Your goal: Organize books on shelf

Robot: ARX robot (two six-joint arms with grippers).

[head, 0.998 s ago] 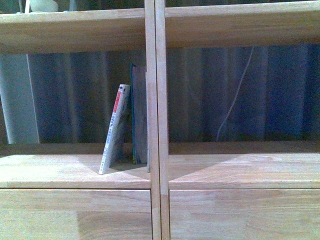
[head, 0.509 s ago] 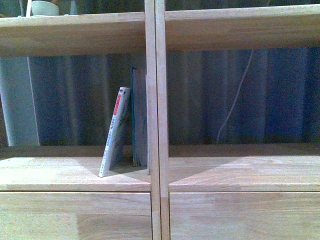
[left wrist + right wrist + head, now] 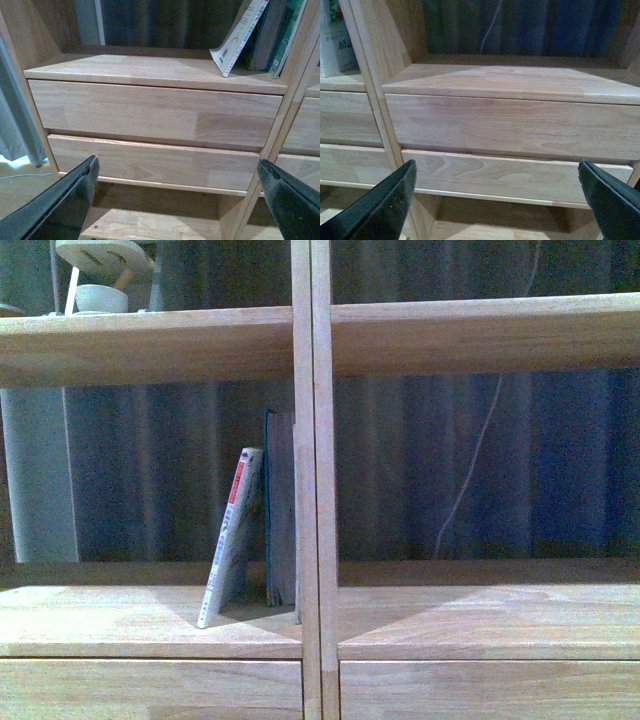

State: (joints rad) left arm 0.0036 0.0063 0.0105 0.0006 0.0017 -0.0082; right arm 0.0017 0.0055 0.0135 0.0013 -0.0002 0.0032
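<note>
The light wood shelf [image 3: 150, 625] fills the front view. The thin white paperback [image 3: 232, 538] with a red-and-white spine leans to the right against the teal book [image 3: 279, 508], which stands upright against the double central upright [image 3: 311, 480]. Both sit in the left bay above the drawers. In the left wrist view the paperback [image 3: 241, 37] and teal book [image 3: 287, 32] show at the far edge. My left gripper [image 3: 177, 200] is open and empty, facing the left drawer fronts [image 3: 150, 115]. My right gripper [image 3: 497, 200] is open and empty, facing the right drawer fronts [image 3: 510, 127]. Neither gripper shows in the front view.
A pale bowl and a round wooden object [image 3: 100, 275] sit on the upper left shelf board. A white cable [image 3: 470, 460] hangs behind the right bay before a dark curtain. A book edge [image 3: 335, 40] shows in the right wrist view. Open space lies under the drawers.
The front view has shifted upward: the shelf boards and books sit lower in frame, and objects on the upper left shelf have come into view. The books have not moved.
</note>
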